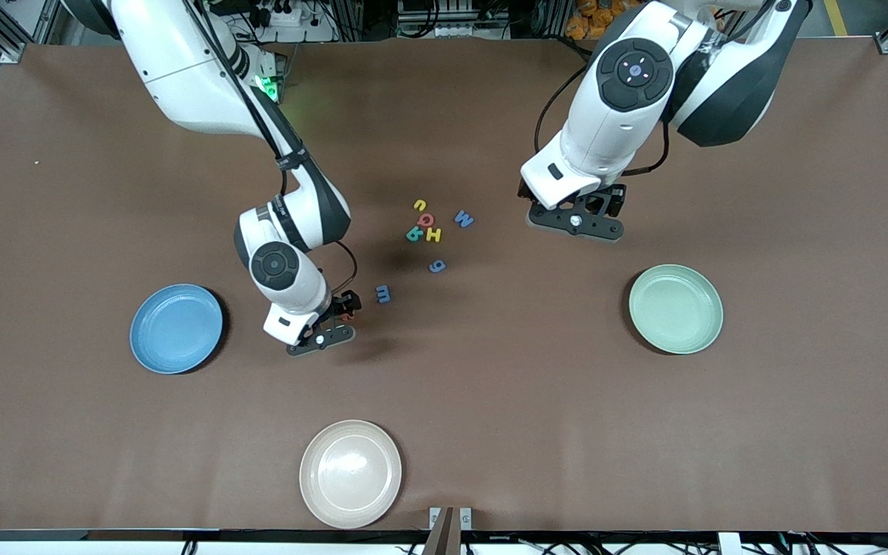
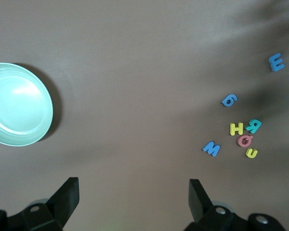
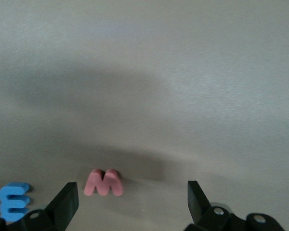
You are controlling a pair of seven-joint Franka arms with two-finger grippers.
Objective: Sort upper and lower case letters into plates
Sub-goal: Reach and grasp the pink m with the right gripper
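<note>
Right gripper (image 1: 334, 320) low over the table between the blue plate (image 1: 176, 328) and the letter cluster, fingers spread and empty; its wrist view shows a red m (image 3: 103, 182) lying flat on the cloth just ahead of the open fingers, not yet between them, with the blue m (image 3: 14, 199) just beside it; in the front view the blue m (image 1: 383, 294) sits just beside the gripper, the red one hidden under the hand. Step in hand, by my reading: approach to a first pick; all three plates bare. Next move calls for sliding forward to straddle the red m, dropping to the cloth, pinching the thin piece without nudging its blue neighbour. Farther from the front camera: yellow c (image 1: 419, 205), red Q (image 1: 425, 220), teal R (image 1: 413, 234), yellow H (image 1: 433, 234), blue M (image 1: 464, 219), blue g (image 1: 436, 267). Left gripper (image 1: 576, 221) waits, fingers released, over bare table near the cluster; pale green plate (image 1: 676, 308) toward its end; cream plate (image 1: 351, 473) nearest the camera.
</note>
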